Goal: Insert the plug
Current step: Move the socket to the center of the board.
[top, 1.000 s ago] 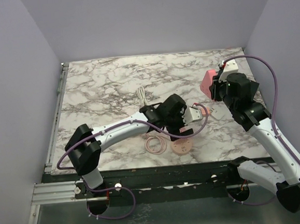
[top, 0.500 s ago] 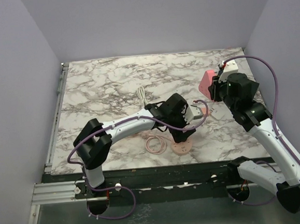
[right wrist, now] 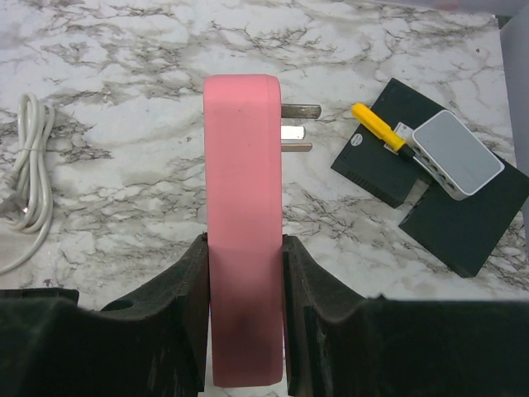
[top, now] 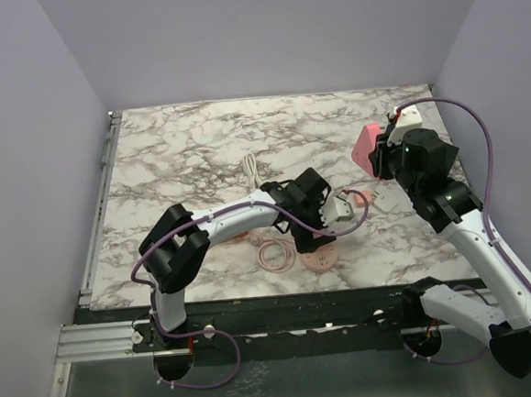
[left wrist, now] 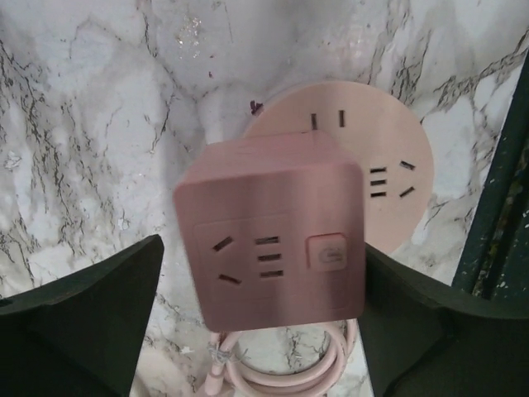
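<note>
Right wrist view: the pink plug [right wrist: 241, 223] stands edge-on, clamped in the right gripper's [right wrist: 244, 252] jaws above the far right of the bench [right wrist: 124, 83]. Its prongs [right wrist: 297, 128] jut free sideways, likely so that they can meet a socket face. Near the middle, the left gripper's [left wrist: 260, 285] jaws are closing around the pink cube socket [left wrist: 269, 236], with its slots up near the round socket [left wrist: 388, 165]. The plug's lower end shows between the jaws, and contact on the cube's left side is hard to confirm.

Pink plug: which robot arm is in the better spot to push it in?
Right. The right end effector grips the plug, with its metal prongs sticking out free. The left end effector is only now closing around the socket cube, so it can hold that steady.
</note>
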Controlling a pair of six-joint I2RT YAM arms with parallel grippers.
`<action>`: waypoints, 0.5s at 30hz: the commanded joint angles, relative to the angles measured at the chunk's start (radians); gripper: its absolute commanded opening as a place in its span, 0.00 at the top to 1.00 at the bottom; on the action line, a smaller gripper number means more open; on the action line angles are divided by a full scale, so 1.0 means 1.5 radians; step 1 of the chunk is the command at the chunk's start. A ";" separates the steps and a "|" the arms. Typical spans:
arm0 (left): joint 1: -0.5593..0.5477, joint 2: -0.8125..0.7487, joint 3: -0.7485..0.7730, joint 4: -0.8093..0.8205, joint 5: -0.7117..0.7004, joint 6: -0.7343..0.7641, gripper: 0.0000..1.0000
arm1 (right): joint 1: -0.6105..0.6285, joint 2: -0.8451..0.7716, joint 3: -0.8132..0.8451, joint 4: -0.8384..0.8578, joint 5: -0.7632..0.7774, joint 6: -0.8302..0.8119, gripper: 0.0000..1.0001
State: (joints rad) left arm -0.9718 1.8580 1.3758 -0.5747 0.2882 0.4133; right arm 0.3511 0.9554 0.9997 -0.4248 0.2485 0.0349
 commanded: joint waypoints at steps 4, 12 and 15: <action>0.021 0.056 0.058 -0.023 -0.066 0.115 0.37 | -0.004 0.004 0.032 0.004 0.001 0.013 0.99; 0.012 0.118 0.151 -0.024 -0.084 0.224 0.39 | -0.005 -0.006 0.022 -0.011 0.010 0.023 0.99; 0.000 0.151 0.194 -0.047 -0.073 0.258 0.38 | -0.005 -0.009 0.020 -0.018 0.020 0.026 0.99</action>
State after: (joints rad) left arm -0.9466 2.0148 1.5871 -0.6247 0.2142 0.6601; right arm 0.3511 0.9623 1.0122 -0.4477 0.2497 0.0563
